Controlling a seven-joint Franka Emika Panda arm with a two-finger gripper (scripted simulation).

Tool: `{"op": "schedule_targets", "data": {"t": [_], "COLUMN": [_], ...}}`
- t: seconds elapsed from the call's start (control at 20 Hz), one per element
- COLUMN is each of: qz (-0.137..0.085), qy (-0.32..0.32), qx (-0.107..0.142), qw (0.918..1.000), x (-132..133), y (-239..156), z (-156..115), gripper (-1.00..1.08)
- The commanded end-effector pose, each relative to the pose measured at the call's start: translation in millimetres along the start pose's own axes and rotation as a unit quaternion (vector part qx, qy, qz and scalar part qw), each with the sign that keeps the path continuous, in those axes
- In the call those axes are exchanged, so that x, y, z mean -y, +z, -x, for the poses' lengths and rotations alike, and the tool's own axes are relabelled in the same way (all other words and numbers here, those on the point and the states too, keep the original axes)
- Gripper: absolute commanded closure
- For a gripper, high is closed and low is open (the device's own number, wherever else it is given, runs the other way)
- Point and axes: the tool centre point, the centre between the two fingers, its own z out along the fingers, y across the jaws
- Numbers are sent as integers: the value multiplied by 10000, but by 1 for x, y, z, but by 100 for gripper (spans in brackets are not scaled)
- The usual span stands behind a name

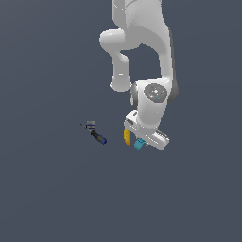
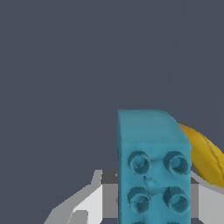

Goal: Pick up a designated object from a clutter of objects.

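Gripping the cyan brick between my two fingers, I am seeing it very close in the wrist view, with its round hollows facing the camera. My claw is closed on the cyan brick, and the jaws are pressing on its two sides. Just behind the brick, the yellow banana is showing, and I cannot tell if it is touching the brick. In the exterior view the brick is sticking out below my hand, with the banana just beside it. Farther away, toward the exterior view's left, the dark blue-tipped tool is lying on the grey floor, and a small grey piece is lying near it.
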Motion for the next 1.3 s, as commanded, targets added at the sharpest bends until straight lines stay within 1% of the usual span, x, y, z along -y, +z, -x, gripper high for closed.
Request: {"op": "schedule_targets", "data": {"t": [0.0,0.85,1.25], "qz": [-7,-3,-3], "qy": [2,3,3], "qx": [-5,-8,-8], "qw": [10000,10000,10000], "x": [-3,-25,-31], "y": [-22,-193,-253], "z": [5,47,60], "gripper": [108,108,108]}}
